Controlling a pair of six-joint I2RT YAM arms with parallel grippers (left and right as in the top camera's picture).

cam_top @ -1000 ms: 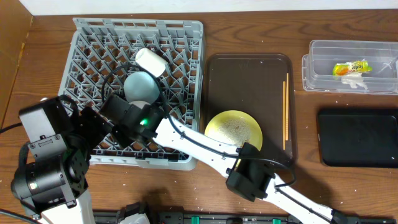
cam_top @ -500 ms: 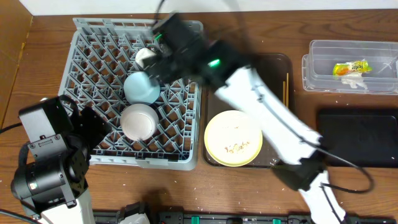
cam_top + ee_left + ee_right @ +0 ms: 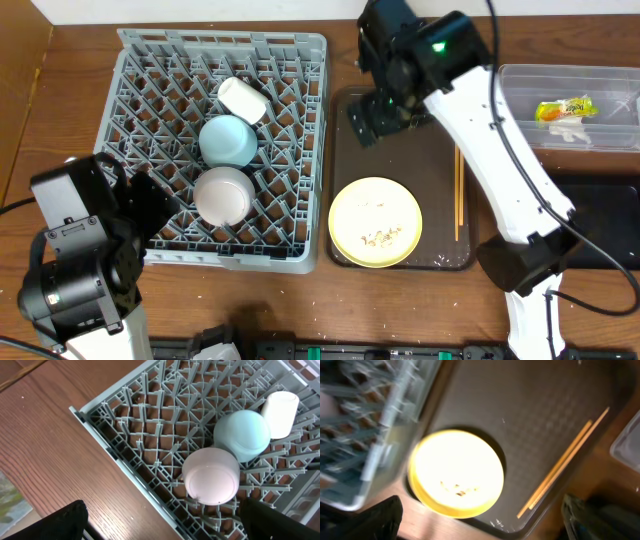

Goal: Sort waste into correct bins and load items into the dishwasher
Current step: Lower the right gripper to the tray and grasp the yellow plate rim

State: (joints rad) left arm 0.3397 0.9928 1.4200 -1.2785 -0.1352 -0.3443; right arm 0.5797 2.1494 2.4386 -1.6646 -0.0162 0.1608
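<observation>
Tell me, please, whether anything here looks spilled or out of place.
The pale yellow plate carries food bits and seems to ride on the corner rim of the brown tray, not flat inside it. The cup lies on its side in the rack.

Dark brown rectangular plastic serving tray (image 3: 410, 165) lies flat mid-desk, with rounded corners and a raised rim. Its floor shows a fine dotted texture in the right wrist view. Brown wood-grain desk (image 3: 300, 300) under it. White wall strip (image 3: 200, 10) along the far edge. Wooden side panel (image 3: 18, 90) at far left.
</observation>
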